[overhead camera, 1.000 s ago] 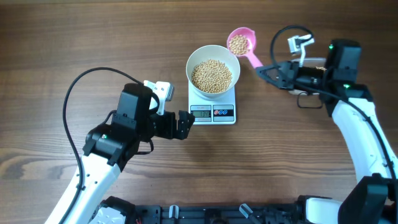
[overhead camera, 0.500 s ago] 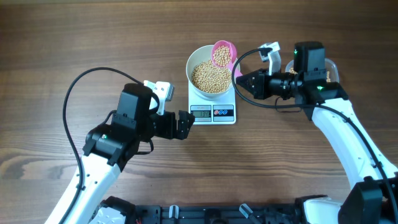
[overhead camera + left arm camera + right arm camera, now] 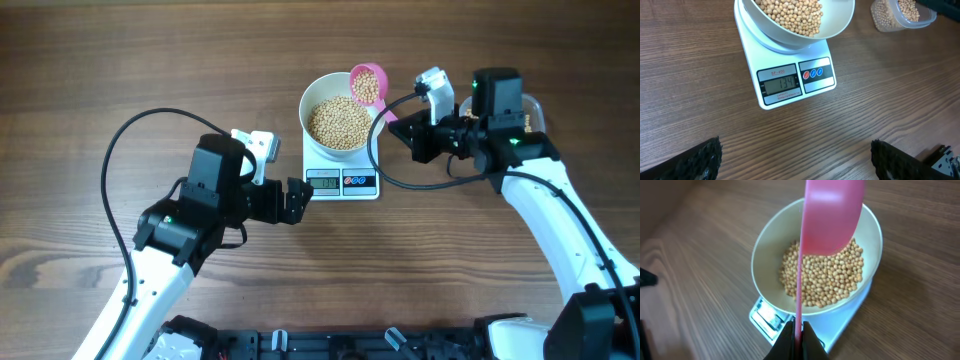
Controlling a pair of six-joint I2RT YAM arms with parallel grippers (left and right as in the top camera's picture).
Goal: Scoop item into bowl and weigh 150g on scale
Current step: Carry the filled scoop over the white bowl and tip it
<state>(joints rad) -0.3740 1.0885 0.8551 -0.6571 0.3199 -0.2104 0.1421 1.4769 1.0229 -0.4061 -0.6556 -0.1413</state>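
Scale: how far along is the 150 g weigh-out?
Done: white bowl sits on the scale, well filled with soybeans; display reads 134. In hand: right gripper is shut on the handle of the pink scoop, loaded, over the bowl's rim. To do: tip it in, top up to 150. Left gripper hangs open beside the scale.

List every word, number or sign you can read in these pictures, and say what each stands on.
"SF-400": label above the display of the scale.
"134": on that display, as best it reads.
Three round buttons: signs too small to read.
Overhead view: display too small to read.
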